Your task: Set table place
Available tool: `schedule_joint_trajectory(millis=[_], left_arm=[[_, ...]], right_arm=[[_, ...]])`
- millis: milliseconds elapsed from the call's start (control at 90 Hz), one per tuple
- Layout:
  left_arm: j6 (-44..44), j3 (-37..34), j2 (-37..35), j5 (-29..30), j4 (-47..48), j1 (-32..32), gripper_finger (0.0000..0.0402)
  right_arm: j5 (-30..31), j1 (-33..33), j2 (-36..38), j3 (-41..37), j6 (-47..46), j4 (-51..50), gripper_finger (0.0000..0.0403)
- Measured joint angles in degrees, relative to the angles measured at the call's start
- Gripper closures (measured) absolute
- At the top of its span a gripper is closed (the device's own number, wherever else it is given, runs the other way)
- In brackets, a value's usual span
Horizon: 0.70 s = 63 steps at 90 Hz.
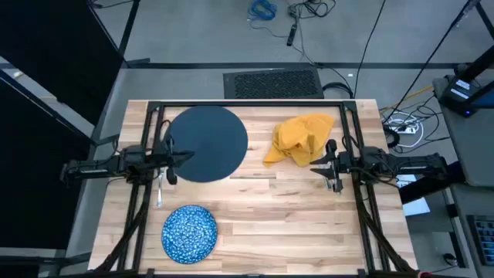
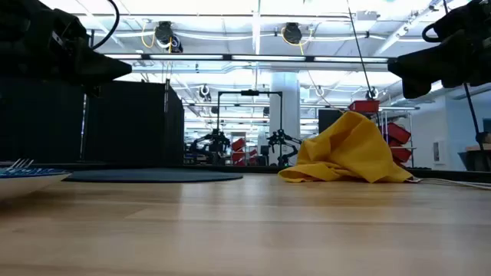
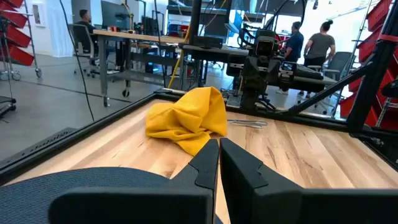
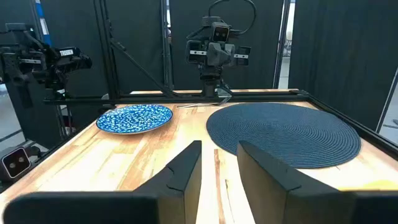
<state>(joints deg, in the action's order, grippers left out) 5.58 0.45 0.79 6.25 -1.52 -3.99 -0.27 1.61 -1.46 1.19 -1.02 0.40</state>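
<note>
The large dark round placemat [image 1: 204,143] lies flat on the table [image 1: 309,224], far left of centre. My left gripper [image 1: 185,157] hovers shut above the placemat's near left edge and holds nothing. The mustard-yellow napkin [image 1: 301,139] sits crumpled in a heap at the far right. My right gripper [image 1: 315,164] hangs open just on the near side of the napkin, clear of it. The blue speckled dish [image 1: 189,232] rests near the front left. A silver fork [image 1: 159,193] lies beside the left arm.
The black metal frame [image 1: 247,103] runs around the tabletop and along both arm bases. More silver cutlery [image 1: 337,185] lies under the right arm. Bare wood spans the near middle and near right. People stand in the room beyond the table.
</note>
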Motion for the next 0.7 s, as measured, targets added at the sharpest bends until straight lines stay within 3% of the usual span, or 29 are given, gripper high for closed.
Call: schedule_joint_trajectory(millis=[544,700], left_arm=[[-1.71,0.0,0.01,0.01,-0.21,0.0,0.0402],[-4.78,0.0,0.01,0.44,-8.0,0.0,0.0402]], right_arm=[[0.0,0.02,0.01,0.0,0.02,0.0,0.0309],[0.57,0.0,-0.01,-0.02,4.04,4.61,0.0309]])
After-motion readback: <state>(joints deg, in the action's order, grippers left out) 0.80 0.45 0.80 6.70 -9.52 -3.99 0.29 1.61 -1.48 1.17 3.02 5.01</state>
